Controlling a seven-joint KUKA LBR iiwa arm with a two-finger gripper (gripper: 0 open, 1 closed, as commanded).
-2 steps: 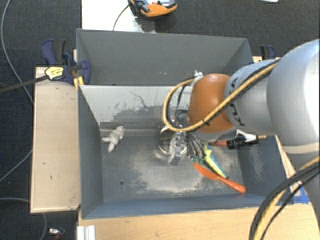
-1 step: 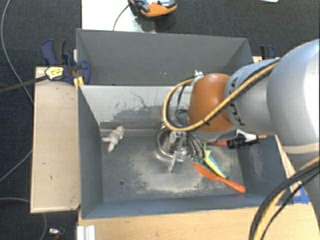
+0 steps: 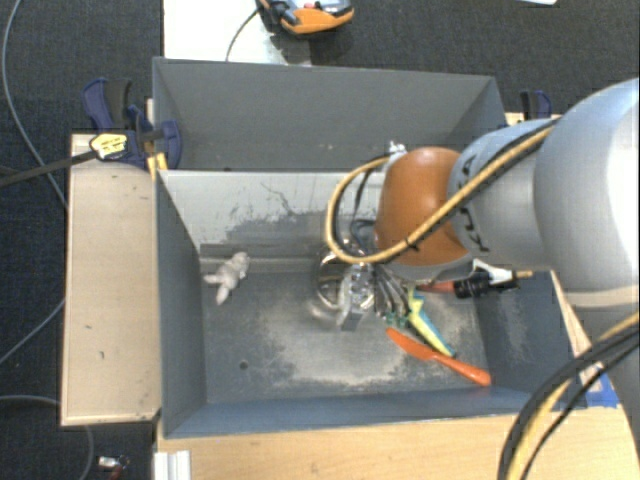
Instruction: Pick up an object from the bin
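My gripper [image 3: 354, 300] hangs low over the middle of the bin floor, under the arm's orange cover. Right beside it on the left lies a shiny rounded metal thing [image 3: 325, 295]; whether they touch I cannot tell. Just to the gripper's right lies a green and yellow thing [image 3: 418, 322], partly under the arm. In front of that, a long orange stick-shaped thing [image 3: 442, 358] points toward the bin's front right corner.
A small pale grey figure [image 3: 228, 274] lies alone at the left of the bin floor. A black pen-like thing with a red end [image 3: 478, 285] lies by the right wall. The arm covers the back right of the bin.
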